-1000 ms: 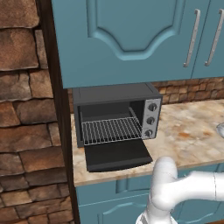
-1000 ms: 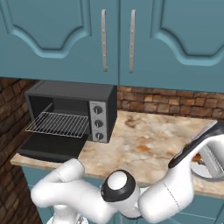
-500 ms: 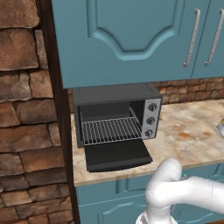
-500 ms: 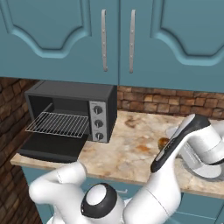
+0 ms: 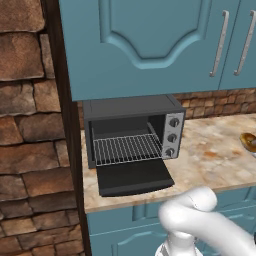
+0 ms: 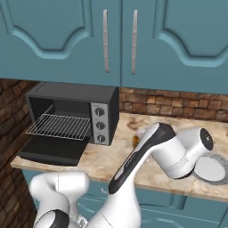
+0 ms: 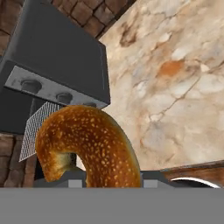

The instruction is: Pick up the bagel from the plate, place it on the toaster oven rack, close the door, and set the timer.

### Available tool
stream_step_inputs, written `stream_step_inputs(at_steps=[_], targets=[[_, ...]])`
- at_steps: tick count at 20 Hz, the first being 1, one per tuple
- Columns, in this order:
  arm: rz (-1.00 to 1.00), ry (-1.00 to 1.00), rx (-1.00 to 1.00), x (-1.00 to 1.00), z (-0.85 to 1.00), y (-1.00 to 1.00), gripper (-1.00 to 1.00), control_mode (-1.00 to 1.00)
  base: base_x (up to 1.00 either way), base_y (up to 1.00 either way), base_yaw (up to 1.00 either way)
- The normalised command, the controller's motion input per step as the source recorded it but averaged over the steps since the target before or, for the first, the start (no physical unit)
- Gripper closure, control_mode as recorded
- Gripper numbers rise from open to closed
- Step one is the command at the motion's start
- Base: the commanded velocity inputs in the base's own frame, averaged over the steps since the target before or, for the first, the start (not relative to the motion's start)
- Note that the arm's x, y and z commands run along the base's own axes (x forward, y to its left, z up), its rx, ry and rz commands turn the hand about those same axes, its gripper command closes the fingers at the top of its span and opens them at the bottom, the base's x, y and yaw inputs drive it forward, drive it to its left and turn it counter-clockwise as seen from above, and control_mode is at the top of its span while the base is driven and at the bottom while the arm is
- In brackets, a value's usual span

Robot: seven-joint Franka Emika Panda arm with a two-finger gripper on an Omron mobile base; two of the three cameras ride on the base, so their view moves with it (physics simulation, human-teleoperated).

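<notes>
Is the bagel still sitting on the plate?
Apart. In the hand view the bagel is up at the gripper over the counter, while the right base view shows the plate bare.

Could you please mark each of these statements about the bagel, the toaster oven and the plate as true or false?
1. The toaster oven's door is shut. False: it hangs open and flat.
2. The bagel is held in the gripper, off the plate. True.
3. The rack already carries the bagel. False: the rack is bare.
4. The oven has three knobs in a column on its right side. True; the timer is the lowest.
5. The oven stands on the stone counter below teal cabinets. True.
</notes>
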Motion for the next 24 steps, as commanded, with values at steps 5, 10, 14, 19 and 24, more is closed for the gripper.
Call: stream_step_inputs(at_steps=[5,10,14,19,24], targets=[[0.00,-0.20,-0.05,0.00,0.24,1.00,1.00,-1.00,0.00,0.00,0.00],[0.03,-0.03,-0.03,0.10,0.16,0.93,1.00,-1.00,0.00,0.00,0.00],[0.06,0.00,-0.04,0.08,0.12,0.78,1.00,-1.00,0.00,0.00,0.00],[0.05,0.00,-0.08,0.01,0.05,0.79,1.00,-1.00,0.00,0.00,0.00],[0.05,0.00,-0.09,0.01,0.01,0.89,1.00,-1.00,0.00,0.00,0.00]])
